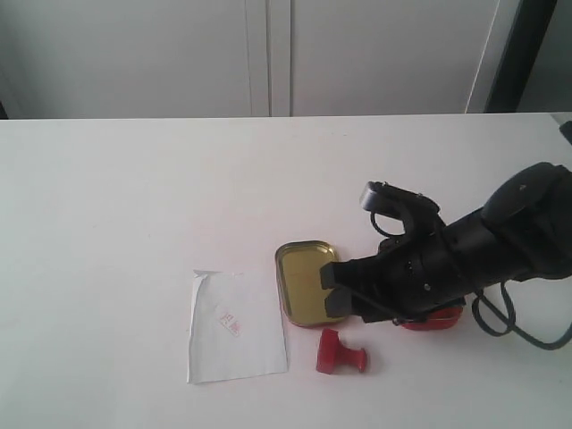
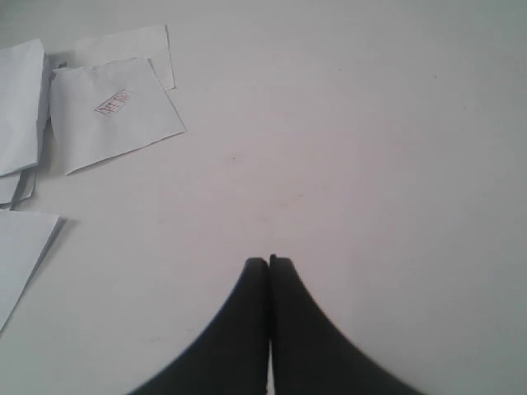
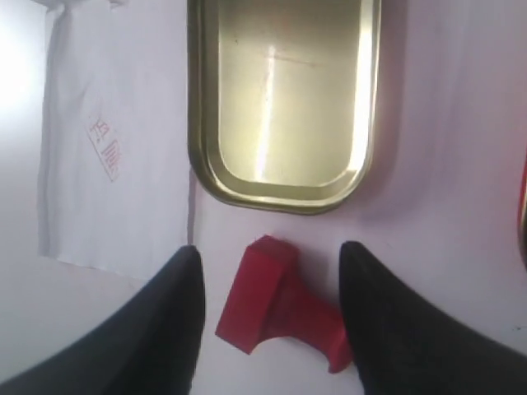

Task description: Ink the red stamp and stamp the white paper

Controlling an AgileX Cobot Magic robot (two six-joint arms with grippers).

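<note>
The red stamp [image 1: 340,352] lies on its side on the table, just right of the white paper [image 1: 237,338], which carries a red print [image 1: 231,323]. My right gripper [image 1: 331,288] hovers open over the edge of a gold tin tray [image 1: 307,281], a little behind the stamp. In the right wrist view the stamp [image 3: 268,300] lies between the spread fingers of the gripper [image 3: 270,247], untouched as far as I can tell, with the paper [image 3: 107,140] to one side. My left gripper [image 2: 269,262] is shut on nothing over bare table.
A red tin [image 1: 435,319] shows partly under my right arm, and its edge [image 3: 523,214] shows in the right wrist view. The gold tray [image 3: 284,99] looks empty. Several loose white sheets [image 2: 111,111], one printed, lie near my left gripper.
</note>
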